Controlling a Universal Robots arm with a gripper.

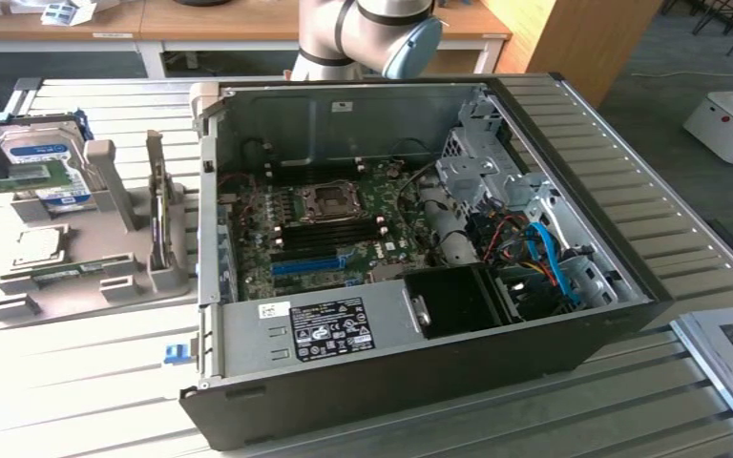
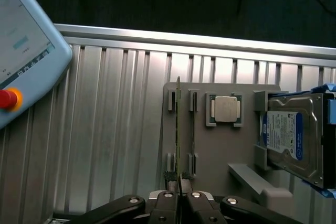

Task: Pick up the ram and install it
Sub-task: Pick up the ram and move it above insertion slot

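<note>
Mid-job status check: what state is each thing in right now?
gripper: shut on the ram
ram: held on edge, off the holder
holder: one stick slot empty, one filled
hard drive: parked in the holder
processor: seated in its holder pocket
computer case: side open, motherboard exposed

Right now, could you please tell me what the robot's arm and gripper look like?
The arm is pale grey tubing with a blue-grey joint cap. The gripper is black, with jointed links fastened by round silver pins.
</note>
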